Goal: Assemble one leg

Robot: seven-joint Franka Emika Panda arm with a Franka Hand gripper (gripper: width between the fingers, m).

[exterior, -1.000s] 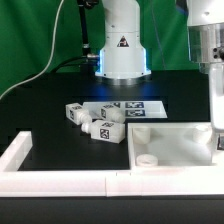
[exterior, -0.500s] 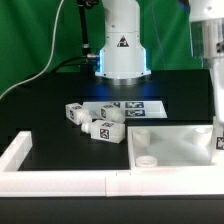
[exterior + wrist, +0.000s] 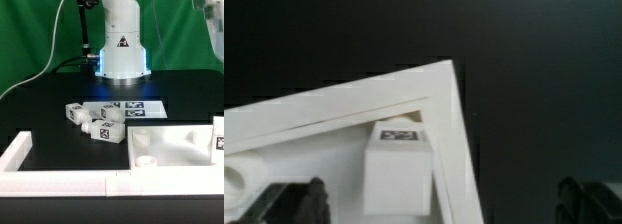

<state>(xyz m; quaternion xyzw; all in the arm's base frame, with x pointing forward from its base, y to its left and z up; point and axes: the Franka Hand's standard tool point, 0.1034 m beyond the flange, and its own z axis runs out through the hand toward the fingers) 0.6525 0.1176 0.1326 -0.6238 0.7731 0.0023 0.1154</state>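
One leg (image 3: 219,136), a white stubby peg with a tag sticker, stands in the corner of the white square panel (image 3: 175,140) at the exterior view's right edge. In the wrist view the leg (image 3: 399,170) sits in the panel's raised corner (image 3: 434,85), its tag facing the camera. My gripper (image 3: 441,205) is open and above it. The dark fingertips (image 3: 295,200) stand wide on either side and do not touch the leg. In the exterior view only a bit of the arm (image 3: 214,25) shows at the top right.
Three loose legs (image 3: 98,120) lie in a cluster beside the marker board (image 3: 135,105). The panel has a round hole (image 3: 148,160) near its front corner. A white wall (image 3: 60,184) lines the table's front and left. The robot base (image 3: 122,45) stands at the back.
The arm has risen from the leg and left most of the exterior view at the top right. The leg stays in the panel's corner.
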